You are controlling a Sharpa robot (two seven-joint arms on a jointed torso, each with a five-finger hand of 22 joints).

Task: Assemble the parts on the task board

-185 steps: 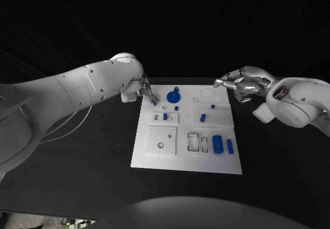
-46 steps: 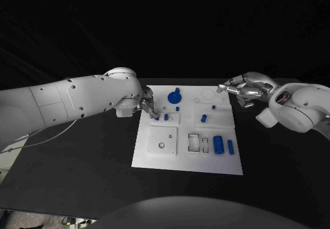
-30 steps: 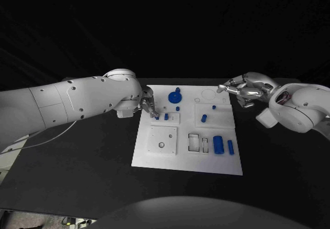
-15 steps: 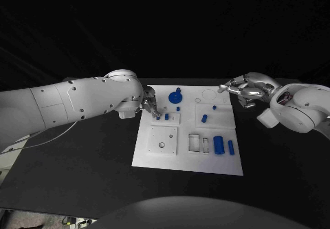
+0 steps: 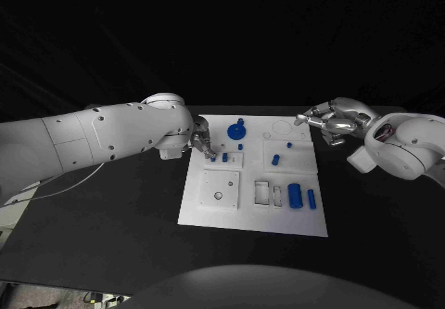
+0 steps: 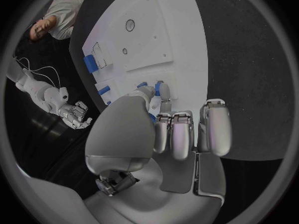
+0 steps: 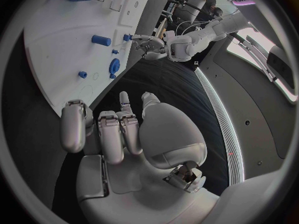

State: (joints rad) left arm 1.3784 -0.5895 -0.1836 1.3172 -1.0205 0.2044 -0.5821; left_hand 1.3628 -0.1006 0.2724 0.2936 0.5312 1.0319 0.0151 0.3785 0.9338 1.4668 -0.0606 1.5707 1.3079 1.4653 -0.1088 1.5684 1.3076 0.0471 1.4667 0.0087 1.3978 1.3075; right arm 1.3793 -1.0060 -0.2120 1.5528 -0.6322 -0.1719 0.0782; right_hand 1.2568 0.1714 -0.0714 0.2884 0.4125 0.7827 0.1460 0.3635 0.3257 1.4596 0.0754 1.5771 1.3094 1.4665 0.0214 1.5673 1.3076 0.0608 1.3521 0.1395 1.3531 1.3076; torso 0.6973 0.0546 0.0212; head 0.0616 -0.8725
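Note:
The white task board (image 5: 250,215) lies mid-table, also shown in the left wrist view (image 6: 156,40). My left hand (image 5: 201,144) hangs over its left edge and pinches a small blue peg (image 5: 212,158) between thumb and a fingertip, low over a small plate beside another blue peg (image 5: 224,156). The pinched peg (image 6: 158,88) shows at the tips of the left hand (image 6: 171,134). My right hand (image 5: 327,120) hovers off the board's far right corner, fingers curled in, holding nothing; the right wrist view shows the same curled hand (image 7: 118,134).
On the board stand a blue gear with a knob (image 5: 235,131), a short peg (image 5: 274,158), a small stud (image 5: 289,144), a thick blue cylinder (image 5: 293,194) and a slim one (image 5: 310,198). A square plate with holes (image 5: 218,189) sits near left.
Since the earliest frame my left hand carried the small peg from the board's far left corner toward me along the left edge. In the last second it barely shifted. The right hand stayed.

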